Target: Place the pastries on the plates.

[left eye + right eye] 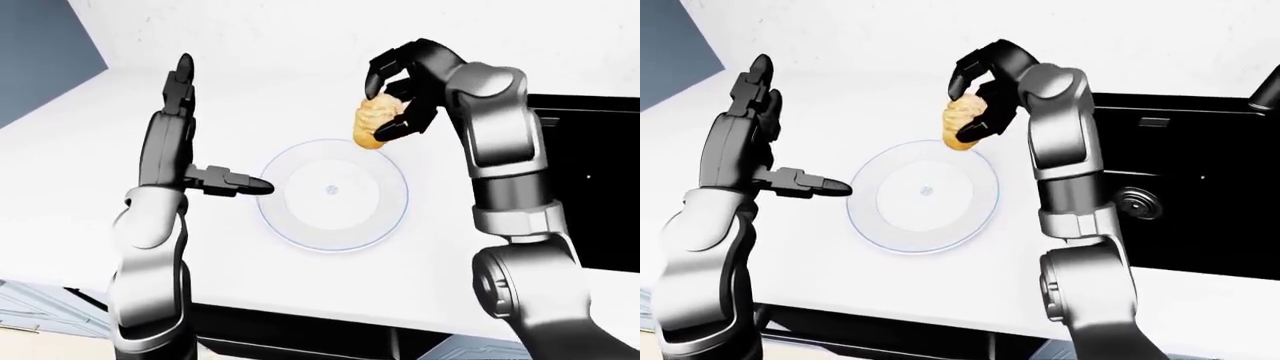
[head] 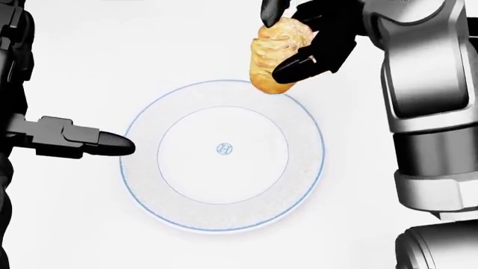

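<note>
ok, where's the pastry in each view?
Left-eye view: pastry top centre, in the right hand, above the plate.
Head view: top centre, overlapping the plate's upper rim.
Right-eye view: upper centre, at the plate's top edge.
Shared landmark: the blue-rimmed plate.

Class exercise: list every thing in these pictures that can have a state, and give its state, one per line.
Pastry: lifted, gripped in the right hand, over the plate's top rim.
Plate: flat on the white counter, nothing on it.
Right hand: fingers closed round the pastry.
Left hand: open, holding nothing, beside the plate's left rim.
</note>
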